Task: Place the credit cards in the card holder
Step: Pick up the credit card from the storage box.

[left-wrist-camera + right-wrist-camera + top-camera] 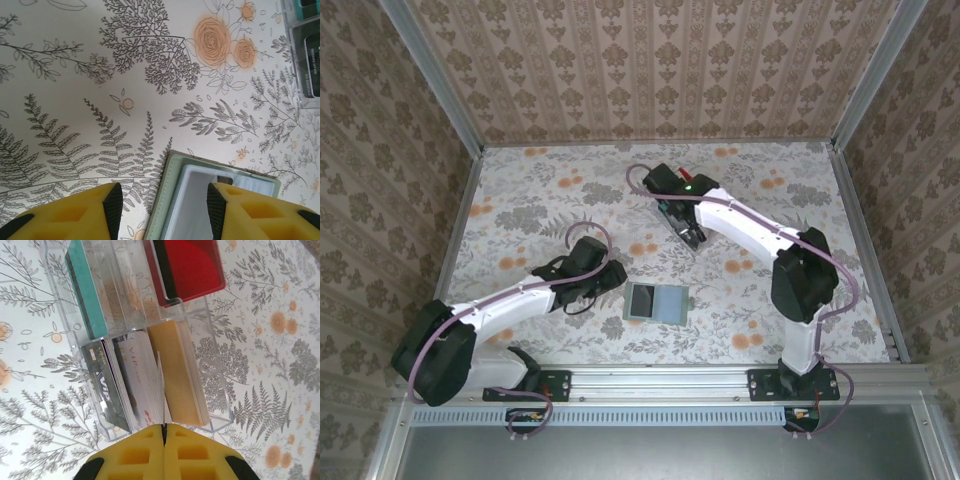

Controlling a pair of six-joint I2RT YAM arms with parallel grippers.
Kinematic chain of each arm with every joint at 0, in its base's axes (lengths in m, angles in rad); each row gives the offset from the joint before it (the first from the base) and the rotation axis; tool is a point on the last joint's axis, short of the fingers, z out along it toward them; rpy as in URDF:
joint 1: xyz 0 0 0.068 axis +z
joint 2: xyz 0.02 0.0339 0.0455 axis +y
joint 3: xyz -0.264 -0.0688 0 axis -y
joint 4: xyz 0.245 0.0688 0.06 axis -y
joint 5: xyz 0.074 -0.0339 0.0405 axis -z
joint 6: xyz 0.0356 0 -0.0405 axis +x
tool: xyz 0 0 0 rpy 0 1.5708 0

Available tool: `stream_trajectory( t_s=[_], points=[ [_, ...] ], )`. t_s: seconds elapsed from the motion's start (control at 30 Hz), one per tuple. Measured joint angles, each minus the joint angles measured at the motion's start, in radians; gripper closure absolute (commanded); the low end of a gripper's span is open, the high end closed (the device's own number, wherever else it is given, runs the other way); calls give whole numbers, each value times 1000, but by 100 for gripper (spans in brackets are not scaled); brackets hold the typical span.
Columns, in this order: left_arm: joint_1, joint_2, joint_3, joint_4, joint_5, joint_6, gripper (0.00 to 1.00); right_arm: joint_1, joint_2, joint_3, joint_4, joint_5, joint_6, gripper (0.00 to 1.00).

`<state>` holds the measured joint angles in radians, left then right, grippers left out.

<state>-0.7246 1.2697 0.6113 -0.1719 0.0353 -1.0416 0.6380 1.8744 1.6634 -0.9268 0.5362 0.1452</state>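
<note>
Right hand pinches one whitish card edge-on directly ahead; draw it straight out. Left hand, half-spread, hovers over the card holder.

Floral table bears green card holder and clear tray.

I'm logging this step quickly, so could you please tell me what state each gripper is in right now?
Left gripper: open, holding nothing.
Right gripper: shut on a thin whitish card, seen edge-on.
</note>
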Motion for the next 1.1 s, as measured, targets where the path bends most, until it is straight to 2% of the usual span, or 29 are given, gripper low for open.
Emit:
stream_trajectory(
  t_s=[0.17,0.3,0.5,0.67,0.9,1.1],
  points=[
    [0,-9,21,4,19,13,43,-38,-102,-15,-3,-156,70,98],
    [14,-39,26,39,55,28,37,-82,-250,-116,56,-359,162,98],
    [65,-71,26,156,177,41,30,-163,-462,-418,300,-713,391,97],
    [87,-55,26,275,302,40,30,-166,-477,-587,494,-906,563,97],
    [87,36,26,442,430,-11,34,-166,-477,-671,690,-1053,713,97],
    [92,51,26,534,479,-57,49,-167,-477,-679,768,-1109,758,97]
  ],
)
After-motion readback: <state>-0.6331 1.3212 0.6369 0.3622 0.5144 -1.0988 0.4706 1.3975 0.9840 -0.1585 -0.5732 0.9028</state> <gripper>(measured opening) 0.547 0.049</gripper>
